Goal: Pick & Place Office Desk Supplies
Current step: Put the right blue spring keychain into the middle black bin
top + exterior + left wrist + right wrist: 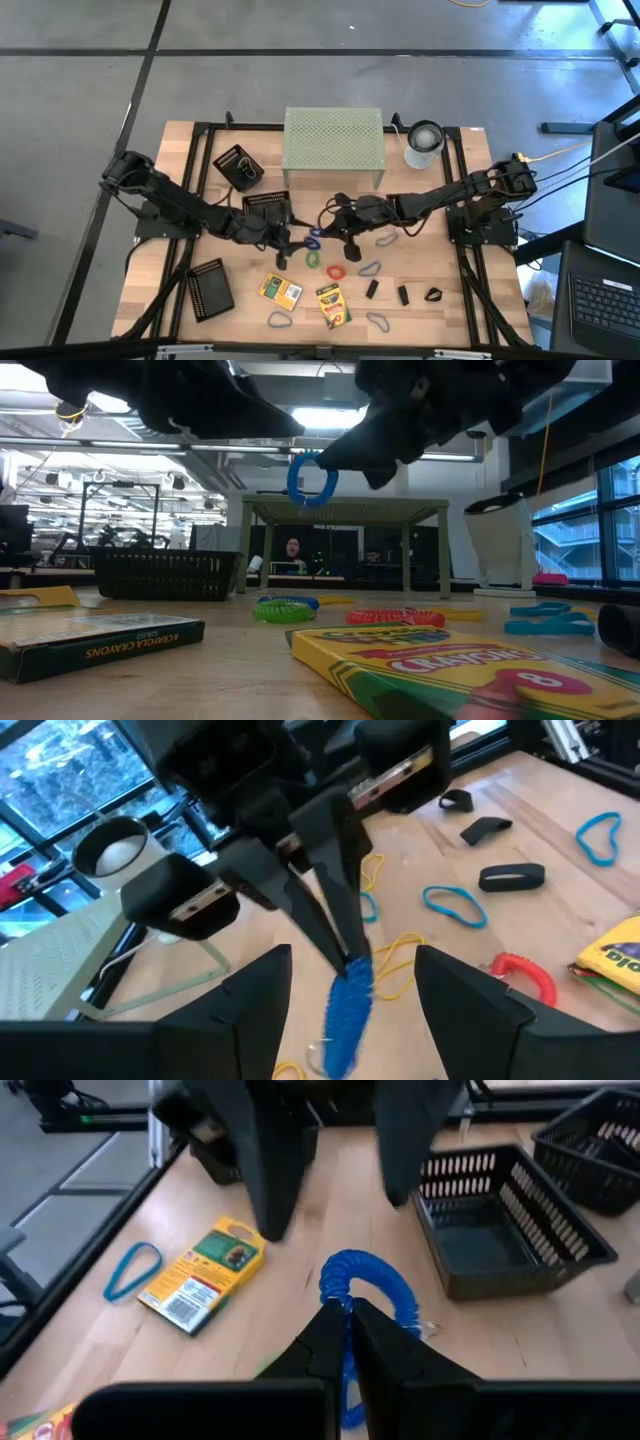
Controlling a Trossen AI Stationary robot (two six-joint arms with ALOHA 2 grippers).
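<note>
My right gripper [347, 1312] is shut on a blue coiled rubber-band loop [312, 478], held above the table's middle [315, 238]. My left gripper [352, 965] faces it, open. Its two fingers [268, 1170] stand on either side of the loop without touching it. On the wood lie two yellow-green crayon boxes [281, 290] [333, 305]. A green loop [310, 258], a red loop [336, 271], several blue loops [370, 268] and small black clips [372, 288] [434, 295] lie there too. My right gripper pinches the blue loop between its two fingertips, on one strand of its upper part [343, 1302]. The fingers slant down from the table's right side. The loop hangs below them [312, 490], lifted clear of the table.
Three black mesh trays stand on the left half [238, 167] [268, 207] [210, 290]. The pale green perforated riser [333, 143] and the white-grey cylinder [424, 143] stand along the far edge. Bare wood shows near the right edge [480, 290].
</note>
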